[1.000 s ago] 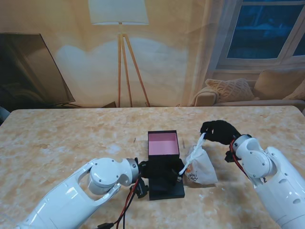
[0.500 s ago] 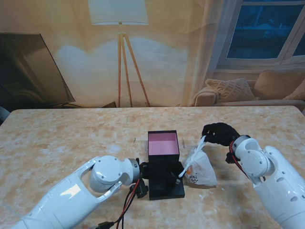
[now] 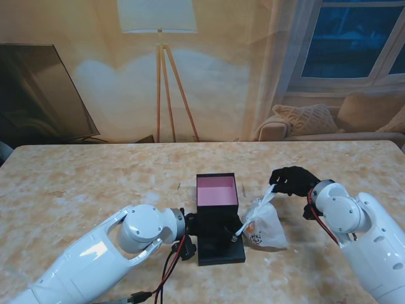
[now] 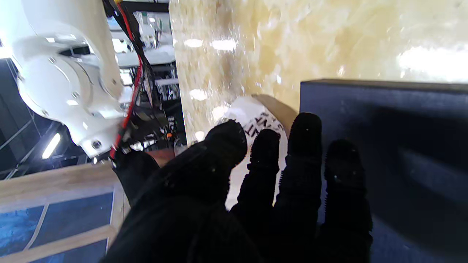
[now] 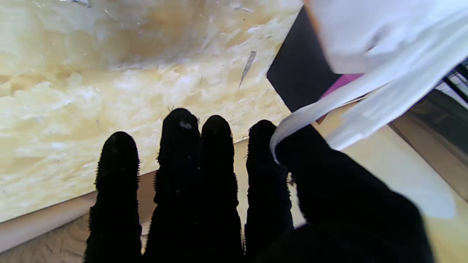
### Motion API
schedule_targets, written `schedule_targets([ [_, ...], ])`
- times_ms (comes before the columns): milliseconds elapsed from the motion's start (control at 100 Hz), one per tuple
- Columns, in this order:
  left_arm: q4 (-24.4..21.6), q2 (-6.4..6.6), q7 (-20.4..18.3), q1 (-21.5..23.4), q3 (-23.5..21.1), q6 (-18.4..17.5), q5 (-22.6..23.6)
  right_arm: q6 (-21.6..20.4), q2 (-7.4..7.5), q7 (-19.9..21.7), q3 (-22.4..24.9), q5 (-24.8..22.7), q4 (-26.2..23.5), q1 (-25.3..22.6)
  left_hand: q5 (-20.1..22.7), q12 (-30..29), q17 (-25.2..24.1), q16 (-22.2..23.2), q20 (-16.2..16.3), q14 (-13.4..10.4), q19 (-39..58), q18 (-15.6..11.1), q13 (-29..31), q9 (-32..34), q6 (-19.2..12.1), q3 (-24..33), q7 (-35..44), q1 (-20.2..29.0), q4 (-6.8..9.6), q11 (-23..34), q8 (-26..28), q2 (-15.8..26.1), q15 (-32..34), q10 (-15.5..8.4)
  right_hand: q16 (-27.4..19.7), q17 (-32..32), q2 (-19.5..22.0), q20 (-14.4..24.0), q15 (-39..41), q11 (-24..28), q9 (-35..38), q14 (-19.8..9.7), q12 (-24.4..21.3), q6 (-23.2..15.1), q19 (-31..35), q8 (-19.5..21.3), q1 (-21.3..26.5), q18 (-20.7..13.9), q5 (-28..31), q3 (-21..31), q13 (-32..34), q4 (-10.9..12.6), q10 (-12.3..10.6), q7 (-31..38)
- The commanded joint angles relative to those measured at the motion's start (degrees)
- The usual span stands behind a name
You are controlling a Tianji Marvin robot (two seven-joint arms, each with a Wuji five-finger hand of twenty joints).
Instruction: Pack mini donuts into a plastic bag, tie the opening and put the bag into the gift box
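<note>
The white plastic bag [image 3: 266, 227] with donuts inside lies on the table just right of the black gift box [image 3: 216, 190], whose pink inside faces up. My right hand [image 3: 291, 179] is shut on the bag's farther tie strip [image 3: 271, 192]; thumb and forefinger pinch that strip [image 5: 292, 126] in the right wrist view. My left hand [image 3: 212, 229] lies over the black lid [image 3: 221, 252] nearer to me. It is half open near the bag's nearer strip [image 3: 240, 230]. In the left wrist view the bag [image 4: 252, 117] shows past the fingertips [image 4: 303, 128], beside the box wall [image 4: 384, 146].
The marble table top [image 3: 95, 190] stretches wide to the left and beyond the box. Red and black cables [image 3: 169, 269] hang from my left wrist. My right forearm [image 3: 354, 221] crosses the near right corner.
My right hand has drifted slightly nearer to me and to the right, drawing its strip tauter. The bag's neck has narrowed a little. The left hand has barely moved.
</note>
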Motion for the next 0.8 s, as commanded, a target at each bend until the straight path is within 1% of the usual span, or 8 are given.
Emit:
schedule_targets([
  [0,-1.05,-0.63,0.05,1.23,-0.28,0.29,0.88,-2.51,1.10,0.16,0.75,-1.16,-1.79,-1.79,2.23,-3.38,-0.24,1.23,1.09,0.47,0.69,-0.07,-0.39,-1.87,-0.57,-1.96,-0.40,-1.49,0.33,1.44,-5.77,-0.21,0.67,-0.25,-2.55,-1.62,2.14,-0.34,-5.09,-4.32,-2.78,0.74,-3.69,1.19,-1.47,-6.04,2.08,0.76,-3.72,-2.36,-2.66,-0.87,1.16,-2.49],
  [110,-1.81,-1.02,2.06,1.71,-0.92,0.31,1.76,-4.33,1.62,2.65,2.79,-1.07,-4.84,-3.95,1.83,-12.50,-0.50,1.05,0.93,0.33,0.47,-0.20,-1.19,-3.75,0.67,1.12,-5.89,-6.11,1.09,2.93,-13.22,-2.32,0.23,0.05,-5.25,-3.95,2.94,-0.02,-12.98,-10.11,-7.14,2.34,-9.29,5.63,-3.70,-12.88,0.92,1.18,-7.29,-7.42,-6.76,-0.41,3.19,-7.94],
  [270,-2.62,-1.14,3.50,2.20,-1.71,-0.34,3.00,-6.66,2.15,4.97,5.04,-2.02,-7.43,-5.66,3.55,-15.08,-0.84,0.68,0.84,0.38,0.18,-0.50,-2.48,-5.53,4.81,7.55,-17.62,-13.50,1.24,1.06,-20.13,-3.55,-0.43,1.15,-8.86,-6.65,8.70,0.44,-21.78,-16.86,-11.74,3.61,-13.66,10.25,-6.78,-9.18,-1.89,1.38,-5.48,-12.84,-10.77,5.08,5.50,-25.62],
  [340,-2.98,-1.07,3.92,2.48,-2.07,-1.00,3.75,-7.09,2.35,6.18,5.60,-1.50,-7.88,-5.89,3.80,-15.84,-1.04,0.49,0.83,0.11,0.05,-0.76,-3.35,-6.73,5.91,9.22,-22.80,-16.78,2.56,0.03,-22.56,-1.81,-0.86,1.42,-10.43,-7.77,8.51,0.31,-24.87,-19.16,-13.48,4.03,-15.10,11.29,-7.78,-8.53,-2.21,1.40,-6.32,-13.61,-12.14,5.38,6.43,-28.38],
  [380,-3.18,-0.96,3.90,2.54,-2.26,-1.29,4.22,-7.25,2.48,6.99,5.92,-1.02,-8.10,-6.00,3.69,-16.39,-1.51,0.24,0.74,0.14,-0.30,-1.04,-4.44,-8.00,6.84,10.37,-26.59,-19.18,4.60,-0.79,-25.66,-0.42,-1.43,1.80,-11.43,-8.38,8.41,0.29,-26.73,-20.36,-14.19,4.42,-15.96,11.85,-8.34,-8.37,-2.49,1.55,-6.61,-14.07,-12.84,5.36,6.89,-29.68],
  [550,-3.70,-0.57,3.80,2.46,-2.84,-2.52,6.16,-7.19,2.94,10.08,7.20,1.38,-9.44,-6.88,1.87,-17.75,-2.55,-0.28,0.65,0.12,-1.25,-1.56,-6.84,-10.70,8.85,9.84,-35.07,-20.83,4.51,-3.04,-31.73,-1.02,-2.62,2.46,-14.13,-10.50,8.69,0.12,-32.12,-24.15,-16.74,5.43,-18.32,13.64,-10.25,-8.98,-3.59,2.08,-8.64,-16.43,-15.12,5.25,8.41,-32.90],
  [690,-4.30,-0.55,4.81,3.01,-3.57,-3.03,7.55,-8.30,3.10,10.72,8.24,1.75,-10.34,-7.78,1.83,-18.08,-2.96,-0.53,0.79,-0.02,-1.30,-1.95,-8.49,-12.30,7.63,9.07,-36.57,-21.68,4.29,-3.93,-32.16,-1.07,-3.39,2.45,-15.46,-11.42,9.08,-0.01,-34.84,-25.93,-17.39,5.95,-19.46,13.04,-11.30,-9.03,-4.87,2.36,-9.73,-18.04,-15.85,5.13,8.86,-33.71],
  [790,-4.63,-0.60,5.76,3.29,-3.99,-3.45,8.80,-8.51,2.96,10.05,8.63,1.92,-10.70,-8.28,3.84,-19.74,-3.68,-0.81,1.20,0.21,-1.54,-2.13,-9.97,-13.23,0.82,8.00,-35.00,-21.45,4.07,-6.53,-30.27,-1.25,-4.29,2.80,-16.68,-11.97,9.98,-0.14,-37.33,-27.38,-17.71,6.49,-20.36,12.47,-12.14,-8.78,-5.18,2.70,-10.68,-19.62,-16.20,5.13,9.22,-33.84],
])
